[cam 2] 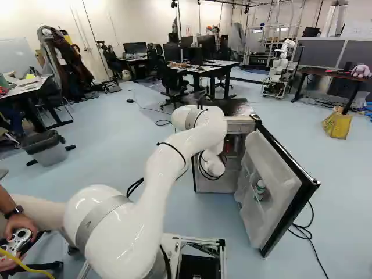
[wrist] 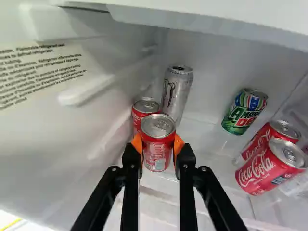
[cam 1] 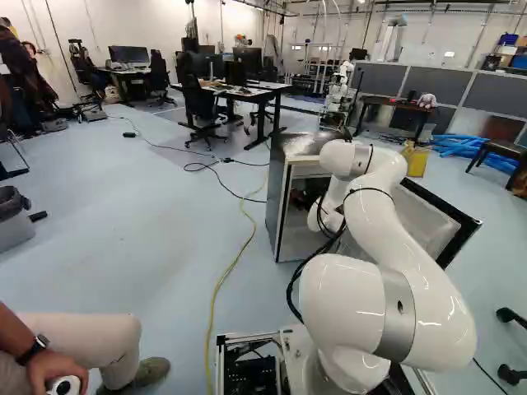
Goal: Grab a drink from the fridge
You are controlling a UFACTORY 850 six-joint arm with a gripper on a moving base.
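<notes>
The fridge (cam 1: 284,210) stands ahead of the base with its door (cam 2: 276,195) swung open. My arm reaches inside, and its wrist hides the gripper in the right base view. In the wrist view the gripper (wrist: 157,147) is shut on a red can (wrist: 158,139), an orange pad pressing each side. Right behind the held can are another red can (wrist: 144,107) and a tall silver can (wrist: 178,89). A green can (wrist: 244,111) stands apart, deeper in. Two more red cans (wrist: 269,168) are close together, well to one side of the fingers.
A fridge side wall (wrist: 91,120) runs close beside the gripper; a shelf edge (wrist: 202,21) spans the compartment. The door holds a bottle (cam 2: 260,189). A seated person with a controller (cam 2: 17,241) is near the base. Another robot (cam 2: 279,70) stands beyond the fridge, near desks (cam 1: 247,90).
</notes>
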